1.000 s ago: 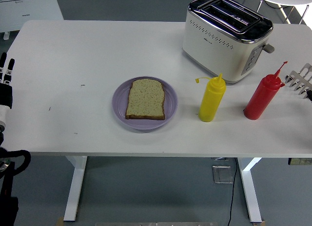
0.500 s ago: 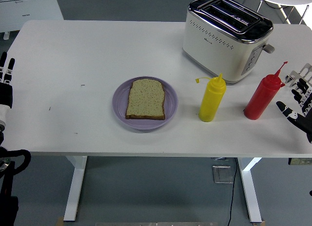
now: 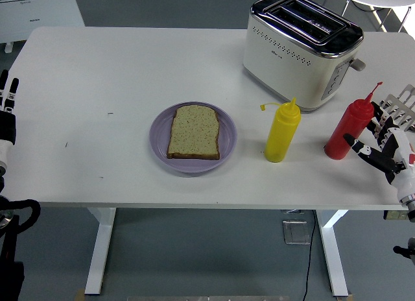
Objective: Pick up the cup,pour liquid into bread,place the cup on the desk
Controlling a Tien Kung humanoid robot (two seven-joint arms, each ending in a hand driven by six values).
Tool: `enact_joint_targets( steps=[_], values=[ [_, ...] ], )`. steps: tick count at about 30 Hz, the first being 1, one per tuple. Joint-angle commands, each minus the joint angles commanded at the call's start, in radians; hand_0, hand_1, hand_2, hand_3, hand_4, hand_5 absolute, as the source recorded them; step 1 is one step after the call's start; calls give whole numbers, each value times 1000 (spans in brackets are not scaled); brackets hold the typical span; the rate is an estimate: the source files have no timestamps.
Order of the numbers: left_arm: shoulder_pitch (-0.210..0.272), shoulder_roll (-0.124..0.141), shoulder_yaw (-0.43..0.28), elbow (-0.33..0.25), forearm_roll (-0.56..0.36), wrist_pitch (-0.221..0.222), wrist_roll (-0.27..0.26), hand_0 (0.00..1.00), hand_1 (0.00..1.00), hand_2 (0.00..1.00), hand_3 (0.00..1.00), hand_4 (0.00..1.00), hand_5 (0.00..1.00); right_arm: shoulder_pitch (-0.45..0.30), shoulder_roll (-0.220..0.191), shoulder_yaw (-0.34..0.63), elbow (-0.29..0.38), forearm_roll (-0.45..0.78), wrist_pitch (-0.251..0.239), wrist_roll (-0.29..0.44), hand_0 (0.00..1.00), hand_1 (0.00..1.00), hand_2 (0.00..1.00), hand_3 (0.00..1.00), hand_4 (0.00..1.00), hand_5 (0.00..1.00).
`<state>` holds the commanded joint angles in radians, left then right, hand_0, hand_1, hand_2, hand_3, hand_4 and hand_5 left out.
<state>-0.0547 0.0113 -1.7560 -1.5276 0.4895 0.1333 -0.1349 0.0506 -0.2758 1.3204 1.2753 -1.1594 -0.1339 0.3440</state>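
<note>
A red squeeze bottle (image 3: 349,129) stands upright at the right of the white table, with a yellow squeeze bottle (image 3: 282,132) to its left. A slice of bread (image 3: 193,132) lies on a purple plate (image 3: 160,146) at the table's middle. My right hand (image 3: 382,142) is open with fingers spread, just right of the red bottle, its thumb close to the bottle's lower side; it holds nothing. My left hand (image 3: 8,100) rests at the left edge. No cup is visible.
A white and chrome toaster (image 3: 299,49) stands behind the two bottles at the back right. The table's near edge (image 3: 194,202) runs below the plate. A white appliance (image 3: 39,10) stands on the floor beyond the far left corner.
My right hand has come in from the right edge and moved left toward the red bottle, fingers spread. The left hand and the objects have not moved.
</note>
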Motion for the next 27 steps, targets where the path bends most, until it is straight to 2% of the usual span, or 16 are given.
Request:
enact_joint_targets(
  steps=[11,27],
  values=[
    [5,-1,6,3,0,0,1,806,788,828,800,480,998,54,-7,-28,-43,44,-18,7,998,935,991,998,948,321],
    [6,-3,5,4,2,0,2,805,787,828,799,479,998,129,15,-103,-106,93,-49,29,995,903,967,998,938,309]
  ],
)
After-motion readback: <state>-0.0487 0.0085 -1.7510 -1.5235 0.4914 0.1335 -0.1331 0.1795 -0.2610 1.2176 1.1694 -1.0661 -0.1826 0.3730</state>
